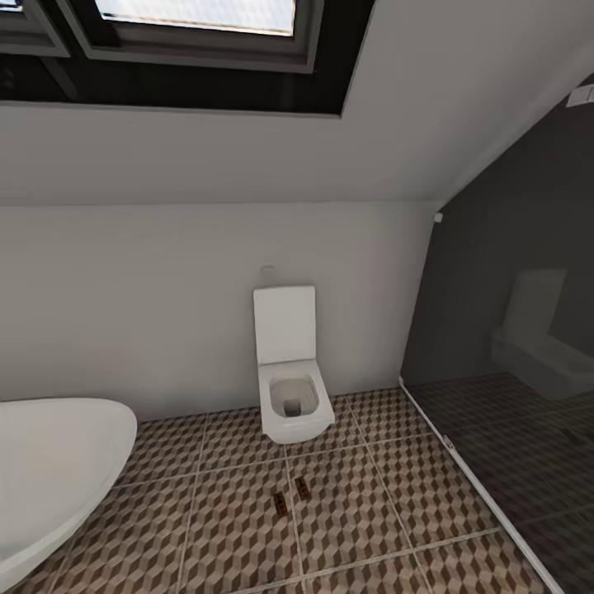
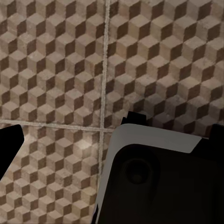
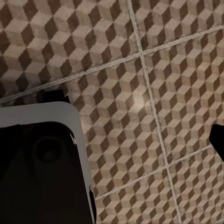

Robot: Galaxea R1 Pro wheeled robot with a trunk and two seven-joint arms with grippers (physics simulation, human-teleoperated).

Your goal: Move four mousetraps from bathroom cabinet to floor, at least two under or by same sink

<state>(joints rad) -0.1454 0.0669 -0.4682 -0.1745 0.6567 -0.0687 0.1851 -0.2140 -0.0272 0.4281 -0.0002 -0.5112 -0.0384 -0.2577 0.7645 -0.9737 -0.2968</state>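
Note:
Two mousetraps (image 1: 280,503) (image 1: 303,488) lie side by side on the cube-patterned bathroom floor (image 1: 355,503), a little in front of the toilet. They are small tan boards with dark parts. The cabinet is out of view. In the left wrist view my left gripper (image 2: 114,147) hangs above bare tiles, one dark fingertip (image 2: 10,147) at the frame's edge and nothing between the fingers. My right gripper (image 3: 116,140) likewise hangs over bare floor (image 3: 140,93), its fingertip (image 3: 218,140) at the edge and nothing held.
A white wall-hung toilet (image 1: 290,388) with its lid up stands against the back wall. A large white rounded basin (image 1: 49,470) fills the lower left; I cannot tell whether it is tub or sink. The dark glass shower enclosure (image 1: 511,371) closes off the right. My own grey-and-black body (image 2: 158,182) shows beneath the wrists.

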